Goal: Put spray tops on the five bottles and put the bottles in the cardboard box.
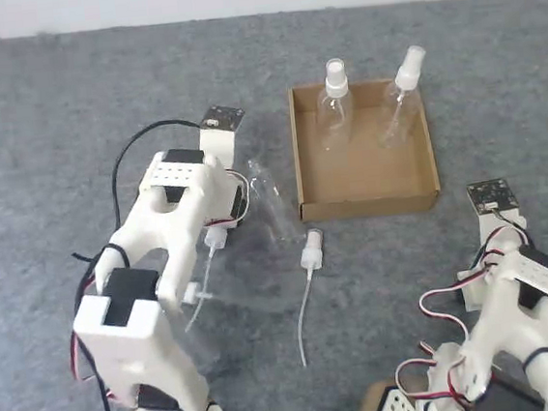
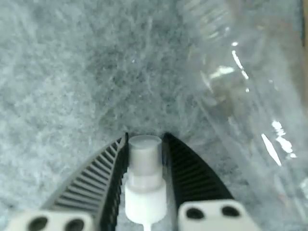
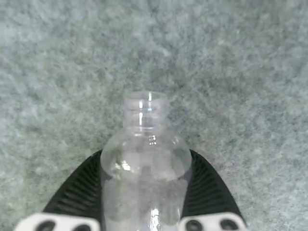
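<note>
**On the counter: both pincers loaded, two bottles boxed**

In the left wrist view, the left pincer (image 2: 144,139) was clamped on a spray top (image 2: 143,168), with a ribbed finger on each side of the white head. The top's lower end ran off the frame edge. Next to it lay a clear bottle (image 2: 245,91), blurred and cropped, so I couldn't tell which end was the neck. The high view had that bottle (image 1: 272,204) on its side between the left arm (image 1: 166,240) and the cardboard box (image 1: 369,202), mostly a glint on the grey counter (image 1: 51,110).

The right pincer (image 3: 146,161) was closed around an open bottle (image 3: 144,113) at the shoulder. The neck was uncapped and the body was cropped below the fingers.

The box held a capped bottle (image 1: 335,112) and a second capped bottle (image 1: 402,106), heads at the far wall. A loose spray top (image 1: 310,251) lay just in front of the box, its dip tube trailing toward the near edge.

A small white piece (image 1: 201,292) beside the left arm was too small to identify.
</note>
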Tool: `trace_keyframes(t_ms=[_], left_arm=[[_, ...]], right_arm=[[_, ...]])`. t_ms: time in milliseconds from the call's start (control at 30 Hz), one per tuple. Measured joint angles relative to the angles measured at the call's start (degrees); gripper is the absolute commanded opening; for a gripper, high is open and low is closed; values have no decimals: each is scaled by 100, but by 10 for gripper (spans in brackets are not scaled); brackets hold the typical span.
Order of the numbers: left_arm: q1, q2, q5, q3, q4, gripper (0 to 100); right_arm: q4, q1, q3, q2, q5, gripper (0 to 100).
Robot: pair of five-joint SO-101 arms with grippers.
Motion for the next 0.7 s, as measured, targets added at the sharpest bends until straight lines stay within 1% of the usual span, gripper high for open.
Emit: trace_keyframes(t_ms=[200,333,467,633,700], left_arm=[[18,-9,0,-88,0,12],[-44,-519,123,-185,62,12],[-26,-1565,158,-484,422,12],[-26,-3314,176,-563,1099,12],[-26,-4079,176,-501,1389,12]], right_arm=[[0,0,0,0,0,6],[0,0,0,0,0,6],[0,0,0,0,18,6],[0,0,0,0,26,6],[0,0,0,0,193,6]])
